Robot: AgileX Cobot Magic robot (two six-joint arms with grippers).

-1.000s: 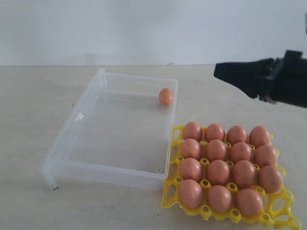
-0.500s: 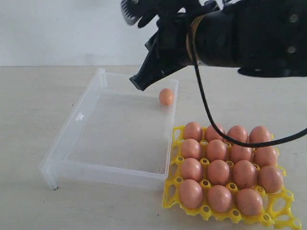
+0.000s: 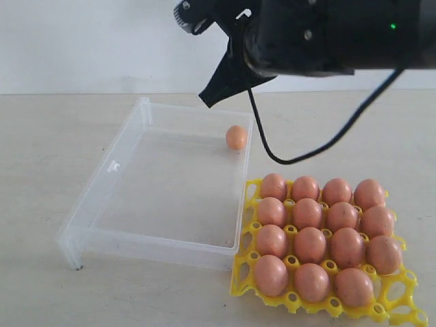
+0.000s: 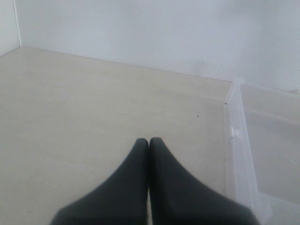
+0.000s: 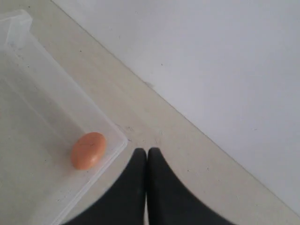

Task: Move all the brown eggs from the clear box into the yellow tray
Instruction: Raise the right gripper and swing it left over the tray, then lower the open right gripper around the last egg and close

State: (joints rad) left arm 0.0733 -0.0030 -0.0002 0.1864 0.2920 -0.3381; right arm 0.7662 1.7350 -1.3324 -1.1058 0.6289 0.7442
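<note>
One brown egg (image 3: 236,137) lies in the far right corner of the clear box (image 3: 102,197); the right wrist view shows that egg (image 5: 87,150) inside the box corner (image 5: 119,140). The yellow tray (image 3: 409,310) beside the box holds several brown eggs (image 3: 310,244), with one front corner cup bare. My right gripper (image 3: 206,100) hangs shut and empty above the box's far edge, a little left of the egg; its tips (image 5: 146,152) sit just outside the corner. My left gripper (image 4: 149,140) is shut on nothing over bare table beside the box wall (image 4: 234,154).
A pale wall (image 3: 82,41) runs behind the table. The right arm's dark body and cable (image 3: 327,34) fill the upper right of the exterior view. Bare tabletop (image 3: 41,157) lies left of the box.
The right arm swung in from the right to above the box's far edge, and its jaws closed. The egg in the box and the eggs in the tray stayed put.
</note>
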